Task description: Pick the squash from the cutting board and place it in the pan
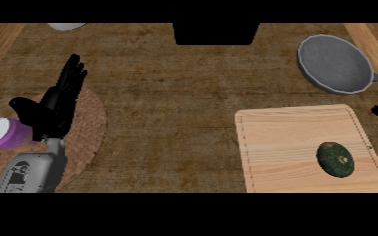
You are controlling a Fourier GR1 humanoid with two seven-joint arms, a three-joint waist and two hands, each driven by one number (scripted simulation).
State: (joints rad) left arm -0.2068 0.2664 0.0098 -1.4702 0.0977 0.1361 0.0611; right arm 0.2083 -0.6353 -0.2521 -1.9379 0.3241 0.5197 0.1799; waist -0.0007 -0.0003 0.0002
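The squash [335, 159] lies on the board [295, 130], the pan [336, 64] beyond it. Besides a right fingertip at the right edge, only the left hand [55, 105] shows, fingers straight, resting far off (over a mat). Being rounded, the squash may roll when grasped.

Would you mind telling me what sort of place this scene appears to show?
Most likely a kitchen counter set up for cooking: a wooden cutting board with a dark green squash on it, a grey pan beyond it, and a woven placemat at the left.
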